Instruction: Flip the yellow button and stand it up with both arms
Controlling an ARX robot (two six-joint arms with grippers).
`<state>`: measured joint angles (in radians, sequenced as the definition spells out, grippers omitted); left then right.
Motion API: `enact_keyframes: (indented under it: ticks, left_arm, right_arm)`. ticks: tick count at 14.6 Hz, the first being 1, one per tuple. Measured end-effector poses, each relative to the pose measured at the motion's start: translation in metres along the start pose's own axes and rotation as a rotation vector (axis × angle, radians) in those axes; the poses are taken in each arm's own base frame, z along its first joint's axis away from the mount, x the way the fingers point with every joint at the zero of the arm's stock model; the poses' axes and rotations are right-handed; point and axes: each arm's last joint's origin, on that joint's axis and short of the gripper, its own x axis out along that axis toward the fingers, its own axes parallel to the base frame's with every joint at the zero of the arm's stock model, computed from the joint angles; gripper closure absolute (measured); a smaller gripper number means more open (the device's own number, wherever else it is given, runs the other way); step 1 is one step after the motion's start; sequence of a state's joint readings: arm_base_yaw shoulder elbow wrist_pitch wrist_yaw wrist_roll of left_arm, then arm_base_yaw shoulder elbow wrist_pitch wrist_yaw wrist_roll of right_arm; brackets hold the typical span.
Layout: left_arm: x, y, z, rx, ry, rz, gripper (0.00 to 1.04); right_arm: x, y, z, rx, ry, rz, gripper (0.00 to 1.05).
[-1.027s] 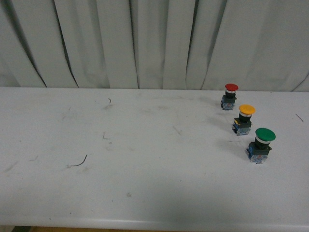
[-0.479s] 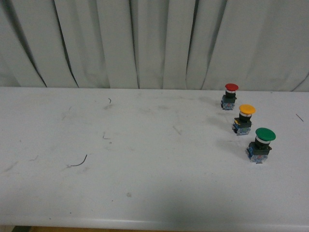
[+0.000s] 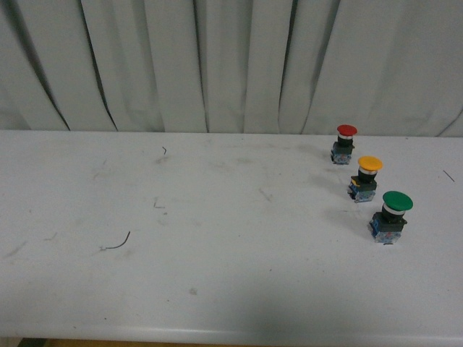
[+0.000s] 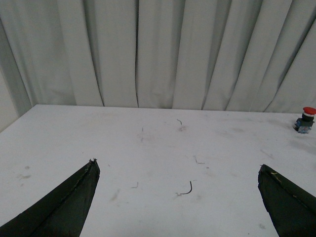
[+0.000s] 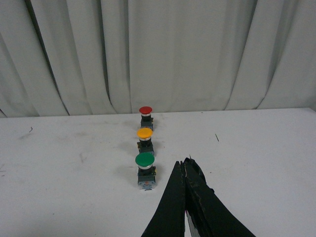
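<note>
Yellow button (image 3: 369,176) is seen standing cap-up on the white bench (image 3: 217,275), towards the robot's right, in the middle of a row of three: the green-capped button (image 3: 393,215) is nearest, the red-capped button (image 3: 345,142) farthest, each just beside the next but apart.

Nearest the cameras, the right gripper (image 5: 186,167) is shown with its jaws pressed together, empty, hanging close to the green-capped button and short of the yellow one. The left gripper (image 4: 177,170) is shown with its jaws spread wide, empty, over a bare stretch of bench well apart from the row; only the red-capped button is caught at the edge of its view.

No arm is visible in the front view, so the step in hand is judged to be the approach. It would best be made by the right arm, with its jaws opened first. The yellow button should be reached from above or from the side, so that the green neighbour in front is not knocked. A grip on the black body under the cap is judged safer than one on the rounded cap. The left arm would need to be brought across for the two-handed turn.

Farthest back, a pale pleated curtain (image 3: 217,65) closes the scene.
</note>
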<state>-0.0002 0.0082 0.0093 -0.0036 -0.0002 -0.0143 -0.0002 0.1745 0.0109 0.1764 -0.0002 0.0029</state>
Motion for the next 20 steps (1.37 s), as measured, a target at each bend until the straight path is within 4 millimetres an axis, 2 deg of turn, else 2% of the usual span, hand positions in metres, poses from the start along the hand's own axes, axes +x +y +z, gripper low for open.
enact_keyframes:
  ticks: [2,3,6,7,9,12,14,20]
  left_arm:
    - [0.0,0.0,0.0,0.0,0.0,0.001,0.07]
    - [0.0,0.0,0.0,0.0,0.0,0.0,0.07]
    - [0.0,0.0,0.0,0.0,0.0,0.0,0.07]
    - [0.0,0.0,0.0,0.0,0.0,0.0,0.07]
    - [0.0,0.0,0.0,0.0,0.0,0.0,0.07]
    - [0.0,0.0,0.0,0.0,0.0,0.0,0.07]
    - [0.0,0.0,0.0,0.0,0.0,0.0,0.07]
    - [0.0,0.0,0.0,0.0,0.0,0.0,0.07]
  right_arm:
    - [-0.0098,0.0,-0.0049,0.0,0.033,0.0,1.03]
    - [-0.0113,0.0,0.0002,0.0,-0.015,0.0,1.03]
    - [-0.011,0.0,-0.0029,0.0,0.009,0.0,1.03]
    - [-0.011,0.0,-0.0028,-0.001,0.008,0.0,0.97]
    - [-0.011,0.0,-0.0029,-0.001,0.008,0.0,0.74]
    - [-0.011,0.0,-0.0028,-0.001,0.008,0.0,0.32]
    - [-0.011,0.0,-0.0028,-0.001,0.008,0.0,0.08]
    - [-0.011,0.0,-0.0028,0.0,0.008,0.0,0.06]
